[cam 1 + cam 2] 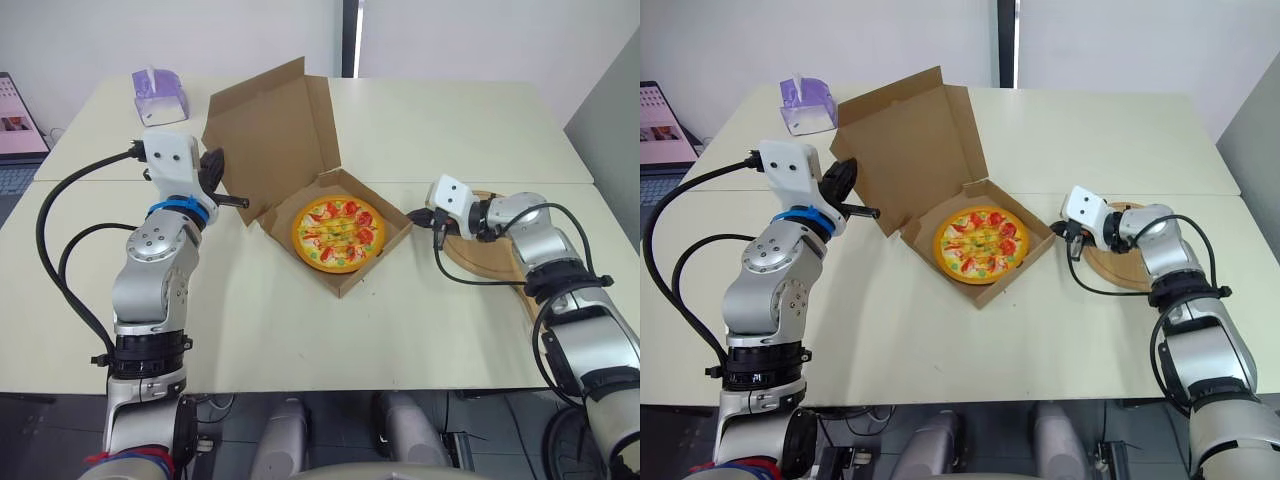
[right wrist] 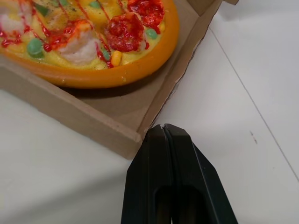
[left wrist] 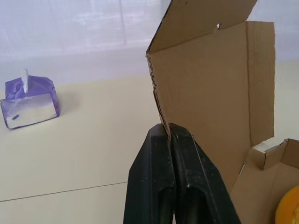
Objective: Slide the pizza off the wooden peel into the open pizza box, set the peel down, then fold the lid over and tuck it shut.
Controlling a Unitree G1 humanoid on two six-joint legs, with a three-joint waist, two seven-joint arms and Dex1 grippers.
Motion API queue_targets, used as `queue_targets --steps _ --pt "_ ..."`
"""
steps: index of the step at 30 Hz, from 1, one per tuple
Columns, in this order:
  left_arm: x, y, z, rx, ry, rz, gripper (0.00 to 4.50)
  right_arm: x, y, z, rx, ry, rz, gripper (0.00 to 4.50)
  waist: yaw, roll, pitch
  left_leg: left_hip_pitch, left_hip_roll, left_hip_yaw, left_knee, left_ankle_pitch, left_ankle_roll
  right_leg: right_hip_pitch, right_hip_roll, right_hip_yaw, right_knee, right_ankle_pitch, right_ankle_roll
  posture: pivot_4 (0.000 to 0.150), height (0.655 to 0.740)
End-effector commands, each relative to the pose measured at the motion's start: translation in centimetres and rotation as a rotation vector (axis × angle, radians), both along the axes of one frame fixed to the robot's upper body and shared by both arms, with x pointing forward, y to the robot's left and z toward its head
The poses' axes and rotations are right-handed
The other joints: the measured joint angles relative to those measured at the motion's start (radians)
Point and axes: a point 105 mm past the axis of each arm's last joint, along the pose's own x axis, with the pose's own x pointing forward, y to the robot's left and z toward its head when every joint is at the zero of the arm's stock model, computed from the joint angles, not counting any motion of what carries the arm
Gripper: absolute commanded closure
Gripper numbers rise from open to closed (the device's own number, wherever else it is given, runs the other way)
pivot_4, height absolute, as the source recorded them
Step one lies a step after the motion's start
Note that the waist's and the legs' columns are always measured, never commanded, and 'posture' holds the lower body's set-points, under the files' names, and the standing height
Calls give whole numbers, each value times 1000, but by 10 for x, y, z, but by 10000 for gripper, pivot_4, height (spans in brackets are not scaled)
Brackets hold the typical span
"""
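The pizza point(image 1: 340, 233) lies inside the brown cardboard box point(image 1: 395, 250) at mid-table. The lid point(image 1: 270, 125) stands upright behind it. My left gripper point(image 1: 243, 203) is shut, and its tips point(image 3: 168, 127) pinch the lid's left edge between them. My right gripper point(image 1: 414, 216) is also shut, with nothing held. It sits on the table just off the box's right corner point(image 2: 140, 135). The round wooden peel point(image 1: 1125, 262) lies flat on the table to the right, partly under my right forearm.
A purple tissue pack point(image 1: 158, 95) stands at the table's far left corner, left of the lid. A laptop point(image 1: 15, 125) sits off the left edge. A seam point(image 1: 480, 182) runs across between two joined tables.
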Motion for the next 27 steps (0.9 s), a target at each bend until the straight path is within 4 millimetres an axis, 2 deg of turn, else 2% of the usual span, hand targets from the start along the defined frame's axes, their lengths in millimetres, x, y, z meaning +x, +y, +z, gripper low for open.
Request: queue_targets --steps 1,7,14,16,18,21,27 --pt "4 -12 21 20 -79 -47 45000 -12 7 7 29 -3 46 44680 -1 0 0 0 0 0 0 0 0 0 0 0 0 0 0 1500 7400" --pt "14 -29 24 28 -76 -155 45000 -42 21 8 77 44 101 44680 -4 0 0 1 0 0 0 0 0 0 0 0 1 0 0 1500 7400" --pt "24 -38 28 64 -100 -209 45000 -93 55 3 117 137 216 44680 -3 0 0 0 0 0 1 0 0 0 0 0 1 0 0 1500 7400" --pt "27 -40 29 58 -98 -229 45000 -101 63 4 132 146 229 44680 -3 0 0 0 0 0 1 0 0 0 0 0 1 0 0 1500 7400" --pt "29 -42 30 59 -98 -243 45000 -102 64 4 137 149 223 44680 -3 0 0 0 0 0 1 0 0 0 0 0 1 0 0 1500 7400" --pt "34 -45 33 52 -100 -263 45000 -92 51 7 107 106 178 44680 -2 0 0 0 0 -1 1 0 0 0 0 0 1 0 1 1500 7400" --pt "38 -44 37 52 -108 -269 45000 -51 32 52 219 -59 0 44680 -1 0 0 0 -1 0 2 0 0 1 0 0 1 1 2 1500 7400"
